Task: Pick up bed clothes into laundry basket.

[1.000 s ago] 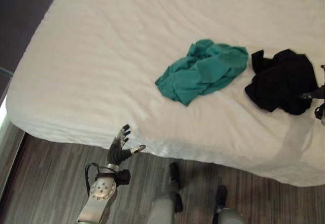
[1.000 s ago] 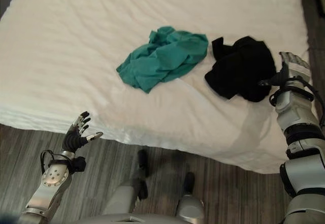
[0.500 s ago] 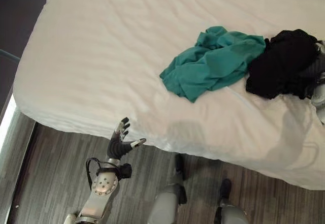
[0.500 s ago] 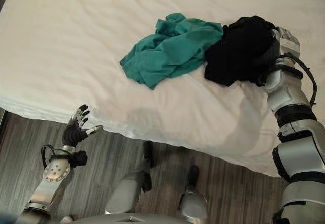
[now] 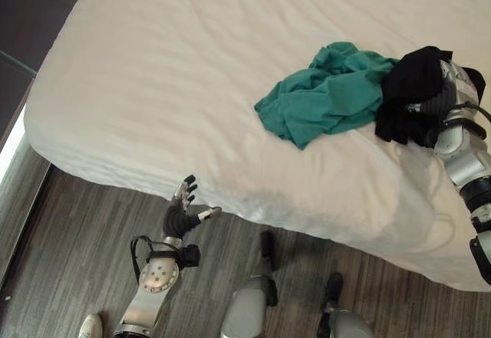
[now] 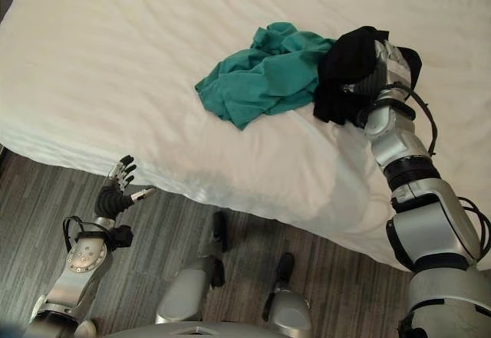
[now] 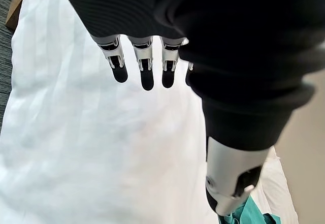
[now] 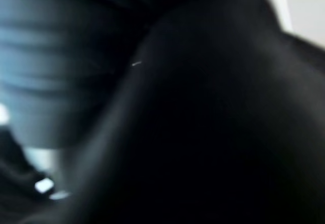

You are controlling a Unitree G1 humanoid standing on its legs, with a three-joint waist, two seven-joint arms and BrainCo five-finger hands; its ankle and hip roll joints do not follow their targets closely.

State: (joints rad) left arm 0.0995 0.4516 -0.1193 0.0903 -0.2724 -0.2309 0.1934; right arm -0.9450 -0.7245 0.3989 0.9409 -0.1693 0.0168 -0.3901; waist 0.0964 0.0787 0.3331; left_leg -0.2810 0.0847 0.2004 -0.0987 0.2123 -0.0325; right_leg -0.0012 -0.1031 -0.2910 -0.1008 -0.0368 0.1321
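A crumpled teal garment [image 5: 326, 93] lies on the white bed [image 5: 153, 85], right of the middle. Touching its right side is a black garment [image 6: 345, 70], bunched up and draped over my right hand [image 6: 387, 66], which reaches in from the right with its silver back showing. Dark cloth covers the right wrist view. My left hand [image 5: 182, 214] hangs open below the bed's front edge, over the floor, holding nothing; its straight fingers [image 7: 147, 74] show in the left wrist view against the white sheet.
Grey wood-plank floor [image 5: 69, 261] runs along the bed's front edge. A white shoe [image 5: 90, 326] stands on it at the lower left. A dark strip [image 5: 31, 16] borders the bed's left side.
My right hand has moved left into the black garment, bunching it up and pushing it against the teal one. The camera has shifted slightly. My left hand stays put.
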